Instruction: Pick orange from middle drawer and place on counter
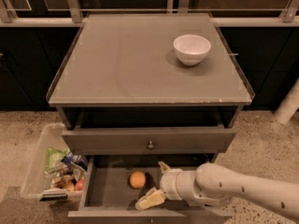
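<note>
The desk (121, 64) fills the middle of the view: a flat grey top with a matte, faintly glassy sheen and a thin dark rim. A white bowl (192, 49) stands upright on its far right part. Behind the desk run dark cabinet fronts (28, 73) and slanted metal posts (74, 3). The floor (266, 143) around it is pale and speckled, and a white cylinder (288, 104) leans in at the right edge.

Below the top, an upper drawer front (117, 141) with a small round knob (150, 145) is closed. The middle drawer (110, 190) beneath it is pulled out towards the near side, showing a bare grey floor. The orange (137, 179) sits on that floor, about mid-width.

The robot's white arm (233, 190) reaches in from the near right, and the jaws are inside the drawer just right of the orange. They are spread, one finger (161, 166) on the far side and the other (150, 199) on the near side, with the orange by the gap. They do not touch it.

Left of the drawer, on the floor, stands a clear plastic bin (35, 171) holding snack packets (60, 167) and a small red fruit (80, 185).
</note>
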You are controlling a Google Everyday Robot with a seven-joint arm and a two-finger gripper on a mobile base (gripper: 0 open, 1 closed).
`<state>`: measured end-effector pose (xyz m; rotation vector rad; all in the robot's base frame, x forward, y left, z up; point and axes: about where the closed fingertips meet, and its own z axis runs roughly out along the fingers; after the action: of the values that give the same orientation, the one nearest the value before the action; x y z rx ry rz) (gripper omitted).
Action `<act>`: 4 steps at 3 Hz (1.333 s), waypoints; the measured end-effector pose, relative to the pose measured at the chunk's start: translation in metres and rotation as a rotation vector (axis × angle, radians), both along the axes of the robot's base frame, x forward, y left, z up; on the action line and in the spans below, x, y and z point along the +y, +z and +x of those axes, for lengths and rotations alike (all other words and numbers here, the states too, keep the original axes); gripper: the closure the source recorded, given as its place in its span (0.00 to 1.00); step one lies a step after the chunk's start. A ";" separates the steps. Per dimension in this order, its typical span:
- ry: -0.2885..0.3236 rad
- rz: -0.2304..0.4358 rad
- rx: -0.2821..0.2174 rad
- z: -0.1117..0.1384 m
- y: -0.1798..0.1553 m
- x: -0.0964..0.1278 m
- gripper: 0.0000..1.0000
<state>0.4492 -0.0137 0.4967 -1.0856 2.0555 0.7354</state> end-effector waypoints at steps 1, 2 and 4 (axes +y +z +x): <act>0.042 -0.036 -0.082 0.015 -0.006 0.021 0.00; 0.059 -0.078 -0.126 0.027 -0.020 0.033 0.00; 0.046 -0.072 -0.123 0.033 -0.027 0.035 0.00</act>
<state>0.4826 0.0215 0.4702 -1.1920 1.9716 0.6062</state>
